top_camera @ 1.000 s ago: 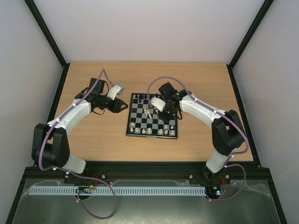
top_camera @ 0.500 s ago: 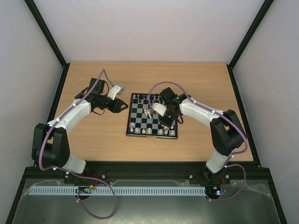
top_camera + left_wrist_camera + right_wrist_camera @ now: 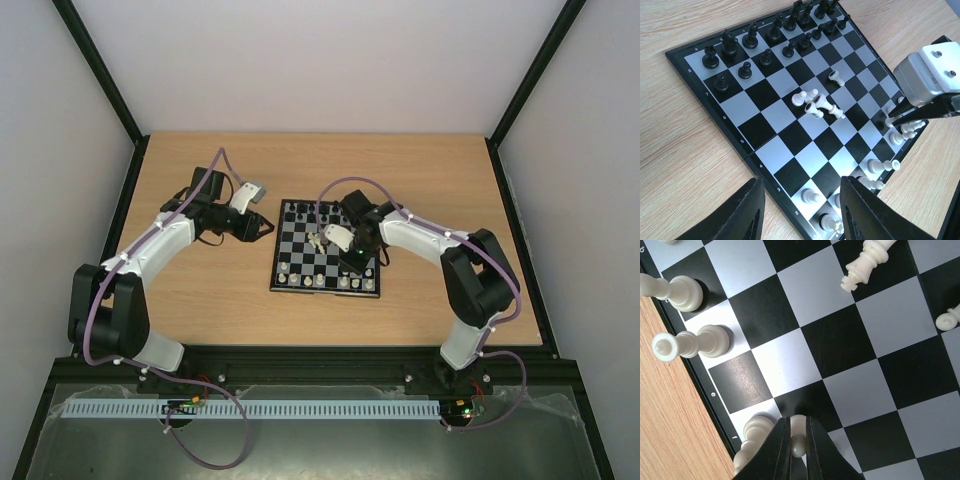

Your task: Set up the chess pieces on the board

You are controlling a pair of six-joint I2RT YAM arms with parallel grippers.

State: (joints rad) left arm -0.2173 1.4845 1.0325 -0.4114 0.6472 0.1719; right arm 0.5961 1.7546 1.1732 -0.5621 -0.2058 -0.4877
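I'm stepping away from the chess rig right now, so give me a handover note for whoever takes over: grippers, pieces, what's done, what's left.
Left gripper: open, holding nothing, hovering at the edge of the board.
Right gripper: shut on a white piece at the board's white end.
Done: black pieces stand in their two rows; some white pieces stand at the white end.
Left: place the held piece, then stand up the toppled white pieces mid-board.

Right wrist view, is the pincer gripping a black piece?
No, the right pincer is clamped on a cream-white piece, not a black one.
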